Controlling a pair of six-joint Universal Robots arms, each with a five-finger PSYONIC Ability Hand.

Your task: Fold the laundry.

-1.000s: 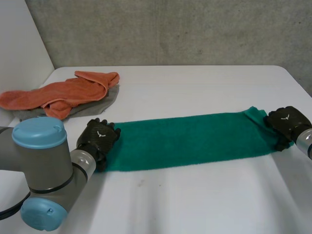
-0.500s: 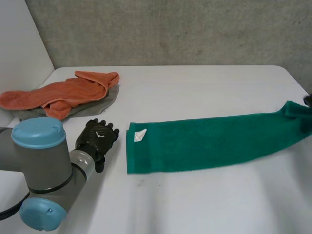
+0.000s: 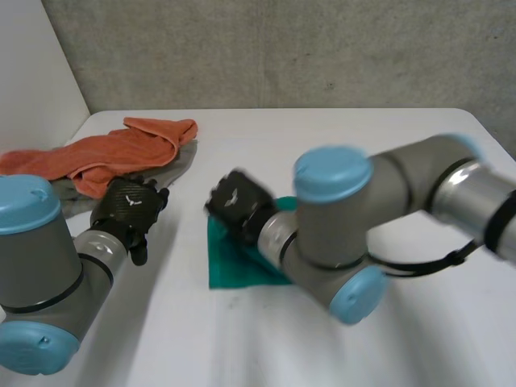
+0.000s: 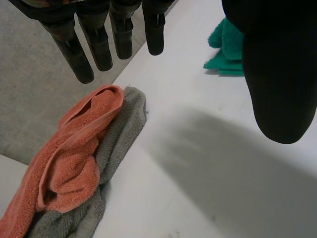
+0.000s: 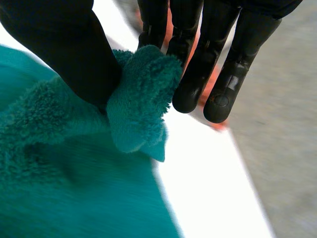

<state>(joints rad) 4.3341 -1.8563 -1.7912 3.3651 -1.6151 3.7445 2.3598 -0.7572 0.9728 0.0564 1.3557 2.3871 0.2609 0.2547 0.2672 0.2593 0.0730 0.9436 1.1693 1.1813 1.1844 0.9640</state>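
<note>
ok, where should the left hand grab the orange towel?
Probably take the orange towel by its bunched end nearest the left hand, coming from above over the bare table. That end rises as a thick rounded fold over the grey cloth, so a pinch there should lift orange alone.

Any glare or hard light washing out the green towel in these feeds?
Head view: no glare on the white table; the green terry towel is evenly lit, though the right arm covers most of it. Right wrist view: no bright patches on the towel edge pinched by the right hand. Left wrist view: the orange towel and the grey cloth under it are evenly lit beyond the open left hand.
</note>
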